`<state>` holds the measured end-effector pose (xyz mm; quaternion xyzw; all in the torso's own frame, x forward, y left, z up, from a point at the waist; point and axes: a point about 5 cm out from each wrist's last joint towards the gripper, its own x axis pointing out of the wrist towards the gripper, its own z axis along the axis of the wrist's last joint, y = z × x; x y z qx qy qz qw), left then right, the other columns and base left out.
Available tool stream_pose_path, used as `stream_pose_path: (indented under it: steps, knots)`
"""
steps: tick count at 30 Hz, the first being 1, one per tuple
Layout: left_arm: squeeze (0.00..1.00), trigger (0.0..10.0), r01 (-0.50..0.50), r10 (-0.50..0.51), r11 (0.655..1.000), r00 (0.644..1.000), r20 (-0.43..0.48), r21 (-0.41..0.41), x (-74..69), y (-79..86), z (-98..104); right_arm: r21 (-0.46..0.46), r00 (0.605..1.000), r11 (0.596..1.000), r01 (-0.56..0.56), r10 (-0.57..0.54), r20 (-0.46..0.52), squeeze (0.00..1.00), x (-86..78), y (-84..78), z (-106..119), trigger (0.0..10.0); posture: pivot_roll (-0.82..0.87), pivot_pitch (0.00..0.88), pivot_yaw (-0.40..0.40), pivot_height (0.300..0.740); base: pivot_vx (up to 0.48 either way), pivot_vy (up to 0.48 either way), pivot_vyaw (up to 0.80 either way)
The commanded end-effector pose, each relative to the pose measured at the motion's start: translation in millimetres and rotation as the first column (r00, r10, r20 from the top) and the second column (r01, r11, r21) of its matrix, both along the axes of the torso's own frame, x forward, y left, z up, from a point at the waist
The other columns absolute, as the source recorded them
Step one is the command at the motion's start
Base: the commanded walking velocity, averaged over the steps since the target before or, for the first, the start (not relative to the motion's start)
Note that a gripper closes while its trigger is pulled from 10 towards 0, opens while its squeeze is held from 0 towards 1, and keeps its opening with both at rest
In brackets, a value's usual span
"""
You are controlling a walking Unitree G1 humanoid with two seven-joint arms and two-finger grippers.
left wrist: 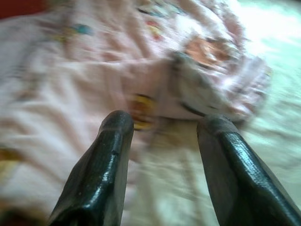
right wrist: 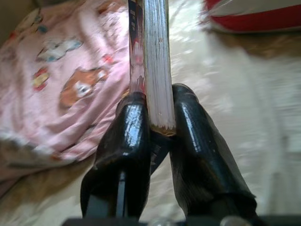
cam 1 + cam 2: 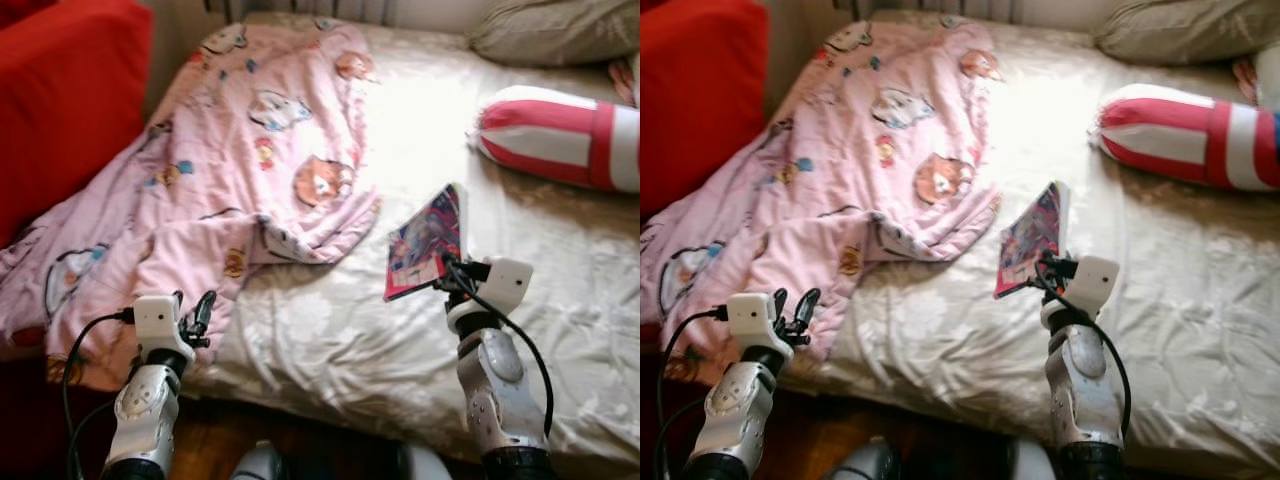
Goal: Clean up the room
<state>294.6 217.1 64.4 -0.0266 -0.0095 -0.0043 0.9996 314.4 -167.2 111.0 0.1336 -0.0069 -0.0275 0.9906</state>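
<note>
- While the right gripper (image 2: 157, 110) pinches a book (image 3: 427, 243) between its two black fingers, closed tight on the lower edge, the book stands lifted above the bed (image 3: 330, 340) near its front edge, colourful cover tilted toward the robot's left.
- In the right wrist view the pale page block sits squarely between the fingers (image 2: 131, 136), front cover against one of them.
- Over on the left, the left gripper (image 1: 162, 127) hovers at the bed's front left corner, jaws spread wide with nothing between them, tips above the blanket's hem.
- A pink cartoon-print blanket (image 3: 230, 150) sprawls rumpled across the left half of the bed, spilling over the left edge.
- A red-and-white striped bolster (image 3: 560, 135) lies by the right edge, a beige pillow (image 3: 555, 30) at the far right corner.
- A red sofa (image 3: 65, 100) stands just beside the bed's left side.
</note>
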Motion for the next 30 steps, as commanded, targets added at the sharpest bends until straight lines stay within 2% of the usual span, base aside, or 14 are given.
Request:
stream_pose_path:
  steps: [1, 9, 11, 22, 30]
  knots:
    - [0.0, 10.0, 0.001, -0.001, 1.0, 0.999, -0.042, 0.0, -5.7, 0.8, -9.3, 0.002, 0.999, 0.999, 0.034, -0.034, 0.031, 0.0, -1.1, -7.7, 5.4, 10.0, 0.0, 0.217, -0.012, 0.701, 0.0, 0.0, 0.0]
    - [0.0, 10.0, 0.003, -0.002, 1.0, 0.999, -0.039, 0.015, -5.7, 2.0, -8.6, 0.017, 0.998, 0.998, 0.055, -0.056, 0.02, 0.0, 0.0, -13.0, 4.3, 10.0, 0.0, 0.217, -0.011, 0.701, 0.0, 0.0, 0.0]
    - [0.0, 10.0, 0.003, -0.002, 1.0, 0.999, -0.037, 0.016, -5.6, 1.8, -8.4, 0.021, 0.998, 0.998, 0.061, -0.061, 0.01, 0.0, 0.4, -14.0, 3.4, 10.0, 0.0, 0.217, -0.011, 0.701, 0.0, -0.291, 0.0]
    - [0.0, 10.0, 0.004, -0.003, 1.0, 0.999, -0.035, 0.015, -5.2, 1.3, -8.2, 0.009, 0.998, 0.998, 0.054, -0.054, 0.011, 0.0, 0.6, -13.4, 3.7, 10.0, 0.0, 0.217, -0.011, 0.701, 0.0, -0.322, -0.74]
    - [0.0, 10.0, 0.002, -0.002, 1.0, 0.999, -0.034, 0.015, -5.0, 1.4, -8.1, 0.007, 0.998, 0.998, 0.056, -0.056, 0.01, 0.0, 0.7, -13.9, 2.4, 10.0, 0.0, 0.213, -0.012, 0.701, 0.0, -0.363, 0.0]
